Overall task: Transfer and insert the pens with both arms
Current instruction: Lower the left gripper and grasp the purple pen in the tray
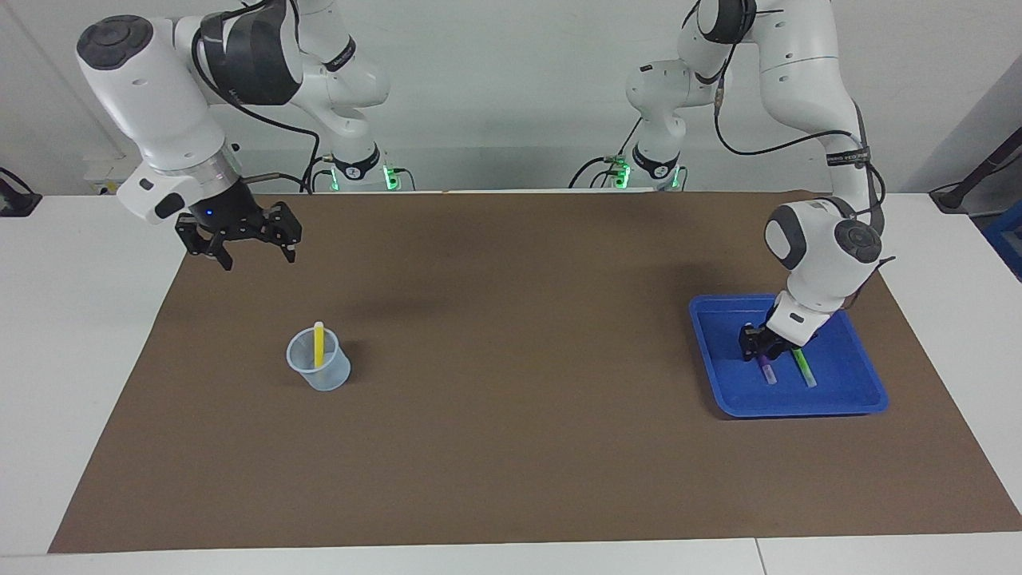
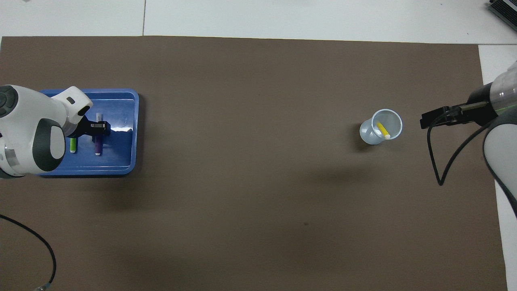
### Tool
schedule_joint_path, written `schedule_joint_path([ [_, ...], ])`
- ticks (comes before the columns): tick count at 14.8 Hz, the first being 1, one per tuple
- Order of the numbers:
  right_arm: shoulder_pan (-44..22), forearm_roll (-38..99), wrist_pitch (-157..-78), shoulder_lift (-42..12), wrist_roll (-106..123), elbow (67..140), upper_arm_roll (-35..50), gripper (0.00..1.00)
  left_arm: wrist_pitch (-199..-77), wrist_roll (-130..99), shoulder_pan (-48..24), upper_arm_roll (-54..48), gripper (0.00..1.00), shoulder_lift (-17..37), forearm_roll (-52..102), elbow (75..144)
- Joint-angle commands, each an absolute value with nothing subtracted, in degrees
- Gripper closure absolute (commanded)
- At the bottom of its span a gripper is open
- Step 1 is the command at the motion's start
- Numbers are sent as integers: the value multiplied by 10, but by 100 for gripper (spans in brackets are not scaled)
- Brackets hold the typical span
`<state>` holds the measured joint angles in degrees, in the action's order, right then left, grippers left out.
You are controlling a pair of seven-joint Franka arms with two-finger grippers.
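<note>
Three marker pens: one yellow pen (image 1: pixel 318 344) is standing tilted in the clear plastic cup (image 1: pixel 318 369) at left-centre of the facing view; one purple pen (image 1: pixel 766 370) and one green pen (image 1: pixel 804 370) are lying side by side, apart, in the blue tray (image 1: pixel 866 382) at the right of that view. One cup, one tray, two white arms.

Left gripper (image 1: pixel 758 346) is sitting down in the tray at the upper end of the purple pen, its fingers close around that end; can't tell whether it is gripping it. Right gripper (image 1: pixel 252 257) is hanging in the air over the brown mat's upper left corner in the facing view, fingers spread wide, holding nothing, waiting.

One brown mat (image 1: pixel 511 447) is covering most of a white table (image 1: pixel 56 343). A pale wall is showing at the top of the facing view, with green lights glowing at both arm bases.
</note>
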<state>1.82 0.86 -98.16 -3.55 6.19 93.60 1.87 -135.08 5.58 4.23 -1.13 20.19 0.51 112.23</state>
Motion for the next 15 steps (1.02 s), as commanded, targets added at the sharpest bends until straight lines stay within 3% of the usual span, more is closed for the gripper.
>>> schedule_joint_path([
  [1,22,1,-974,-29,53,943,22,0,-1365,55,47,-11,99,198,-6,1136],
  [5,23,1,-972,-29,54,943,23,0,-1340,57,45,-11,100,198,-5,1122],
  [10,26,5,-962,-29,54,942,22,0,-1149,30,37,-13,100,239,31,948],
  [15,29,25,-958,-29,53,943,22,0,-1135,-117,15,-17,100,231,101,939],
])
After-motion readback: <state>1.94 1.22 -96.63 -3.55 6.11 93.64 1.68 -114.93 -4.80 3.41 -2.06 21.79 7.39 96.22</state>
